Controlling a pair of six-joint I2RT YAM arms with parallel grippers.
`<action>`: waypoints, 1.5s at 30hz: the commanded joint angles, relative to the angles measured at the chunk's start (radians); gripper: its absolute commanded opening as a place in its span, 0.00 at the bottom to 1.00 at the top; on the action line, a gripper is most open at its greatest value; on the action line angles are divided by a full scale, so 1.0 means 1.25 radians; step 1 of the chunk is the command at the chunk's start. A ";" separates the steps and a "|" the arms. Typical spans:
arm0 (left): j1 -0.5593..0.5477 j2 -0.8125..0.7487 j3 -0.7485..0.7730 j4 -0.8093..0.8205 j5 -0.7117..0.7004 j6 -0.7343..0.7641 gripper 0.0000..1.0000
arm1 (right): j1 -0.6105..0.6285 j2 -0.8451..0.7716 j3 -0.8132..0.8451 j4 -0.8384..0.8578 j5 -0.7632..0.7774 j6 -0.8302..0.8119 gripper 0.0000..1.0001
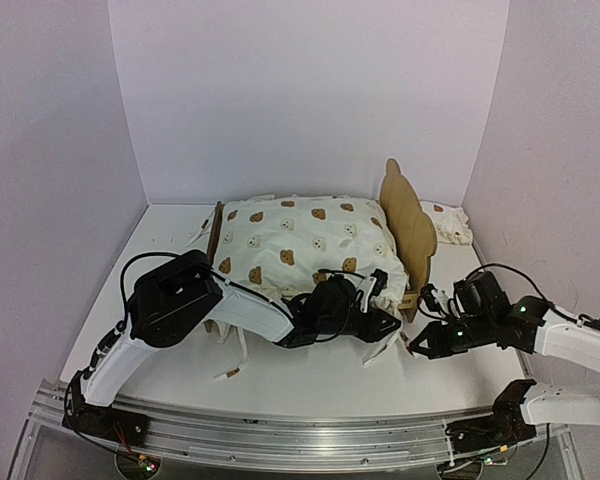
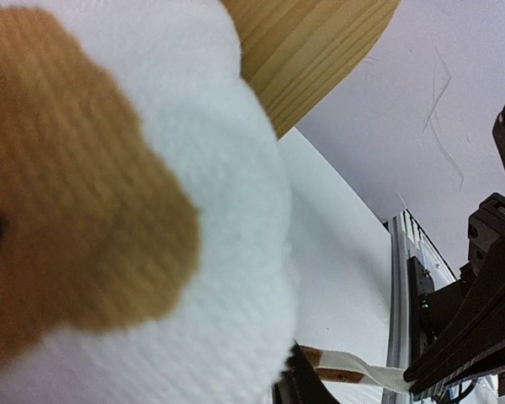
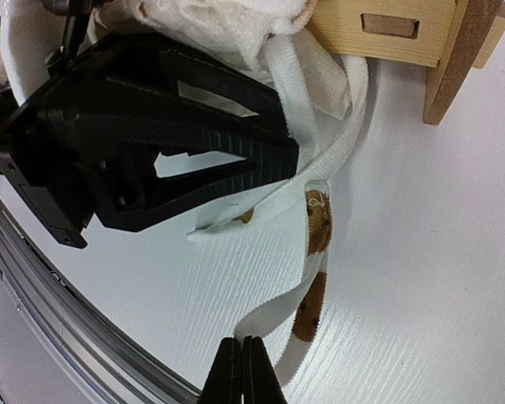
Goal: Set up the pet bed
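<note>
Just in front of the right end of the pet bed, well in from the aluminium rail (image 1: pixel 280 425) that carries the arm bases, the right gripper (image 3: pixel 241 343) hangs low over the table. Its two black fingers are pressed together, tips against the loop of a cream tie string (image 3: pixel 318 231) with brown bear prints. Whether the string is pinched between the tips or only lies beside them I cannot tell. A little farther in, the left gripper (image 3: pixel 288 153) reaches across from the left to the near right corner of the cushion (image 1: pixel 300 240), where the tie string starts. Its tip sits against the bunched white fabric there. Its own camera is filled by cream plush and one brown bear patch, but the fingers are still a little apart and closing. The pet bed (image 1: pixel 216 232) stands at the middle of the table, toward the far edge, lying left to right. Its light wooden side rail (image 3: pixel 387 38) shows under the cushion, which covers the whole top. The bear-ear headboard (image 1: pixel 408 215) stands upright at the right end. Beyond it, near the far right corner, lies a small ruffled pillow (image 1: pixel 452 222).
</note>
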 commanded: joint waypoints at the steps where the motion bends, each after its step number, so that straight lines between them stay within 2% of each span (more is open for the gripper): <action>1: 0.016 0.007 0.050 0.033 -0.060 0.015 0.19 | -0.005 -0.002 0.023 0.022 -0.018 -0.007 0.00; 5: 0.016 0.006 0.051 0.043 -0.038 0.022 0.00 | -0.004 -0.002 0.029 0.021 -0.009 -0.006 0.00; 16: 0.023 -0.044 -0.011 -0.049 -0.018 0.017 0.00 | -0.024 0.044 0.148 0.009 0.023 -0.099 0.00; 21: 0.029 -0.077 -0.041 -0.067 0.028 0.053 0.00 | -0.045 0.057 0.141 0.031 0.055 -0.119 0.00; 30: 0.034 -0.109 -0.076 -0.040 0.108 0.107 0.00 | -0.070 0.113 0.103 0.146 -0.078 -0.130 0.00; 38: 0.035 -0.117 -0.082 -0.047 0.102 0.118 0.00 | -0.111 0.182 0.089 0.202 -0.139 -0.121 0.00; 41: 0.034 -0.122 -0.083 -0.047 0.103 0.137 0.00 | -0.123 0.215 0.087 0.230 -0.186 -0.122 0.00; 45: 0.035 -0.134 -0.089 -0.039 0.118 0.175 0.00 | -0.142 0.261 0.094 0.232 -0.190 -0.125 0.00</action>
